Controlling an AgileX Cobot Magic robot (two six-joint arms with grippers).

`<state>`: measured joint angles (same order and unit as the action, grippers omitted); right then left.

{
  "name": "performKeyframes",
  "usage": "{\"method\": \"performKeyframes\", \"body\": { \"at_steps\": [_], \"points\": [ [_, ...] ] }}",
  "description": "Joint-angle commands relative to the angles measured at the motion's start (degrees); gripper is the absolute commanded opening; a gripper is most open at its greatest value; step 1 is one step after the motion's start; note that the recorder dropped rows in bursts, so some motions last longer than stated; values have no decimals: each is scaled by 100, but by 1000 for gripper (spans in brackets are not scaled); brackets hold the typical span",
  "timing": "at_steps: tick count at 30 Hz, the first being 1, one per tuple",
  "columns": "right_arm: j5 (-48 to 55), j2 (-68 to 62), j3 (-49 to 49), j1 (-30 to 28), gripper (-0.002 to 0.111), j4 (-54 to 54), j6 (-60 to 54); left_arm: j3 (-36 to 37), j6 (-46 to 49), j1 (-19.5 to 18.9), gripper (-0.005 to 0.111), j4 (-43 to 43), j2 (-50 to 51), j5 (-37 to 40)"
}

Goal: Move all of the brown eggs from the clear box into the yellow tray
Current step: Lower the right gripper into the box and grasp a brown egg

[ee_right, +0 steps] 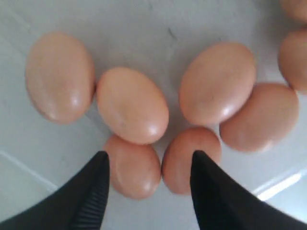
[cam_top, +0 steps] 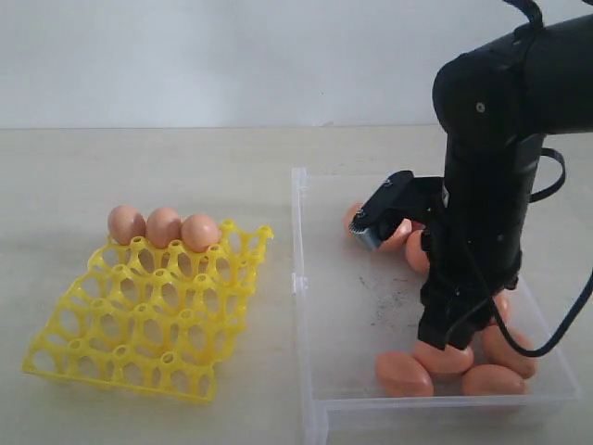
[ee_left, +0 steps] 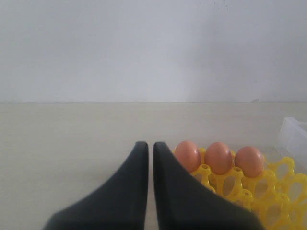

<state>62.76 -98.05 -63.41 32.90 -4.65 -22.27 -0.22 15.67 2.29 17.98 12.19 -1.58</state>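
Two eggs point(ee_right: 135, 173) are lying right under my right gripper point(ee_right: 149, 155), whose jaws are standing apart, gripping nothing. More are crowding around them by the near wall of the clear box point(cam_top: 298, 278), and a few are showing beyond my arm point(cam_top: 500, 139). Farther off, my left gripper point(ee_left: 147, 144) is hovering pressed together near the yellow tray point(cam_top: 120, 343), which is holding only three in its far row. I am judging most of the job undone.

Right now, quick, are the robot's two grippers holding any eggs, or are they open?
Left gripper: closed, fingers together, holding nothing.
Right gripper: open over the brown eggs in the clear box, holding nothing.
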Motion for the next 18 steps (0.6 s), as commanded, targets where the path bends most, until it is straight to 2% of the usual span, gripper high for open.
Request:
{"method": "performKeyframes", "body": {
  "at_steps": [1, 6, 14, 16, 18],
  "points": [
    [-741, 18, -60, -42, 46, 321, -1649, 22, 30, 29, 4, 30, 18, -56],
    [-553, -97, -60, -42, 46, 499, -2630, 22, 30, 29, 4, 30, 18, -47],
    [179, -311, -60, -42, 46, 565, -2816, 22, 30, 29, 4, 30, 18, -47],
    [127, -353, -60, -42, 51, 565, -2816, 22, 30, 29, 4, 30, 18, -47],
    [-71, -388, -60, -42, 62, 594, -2801, 22, 30, 29, 4, 30, 18, -47]
  ]
}}
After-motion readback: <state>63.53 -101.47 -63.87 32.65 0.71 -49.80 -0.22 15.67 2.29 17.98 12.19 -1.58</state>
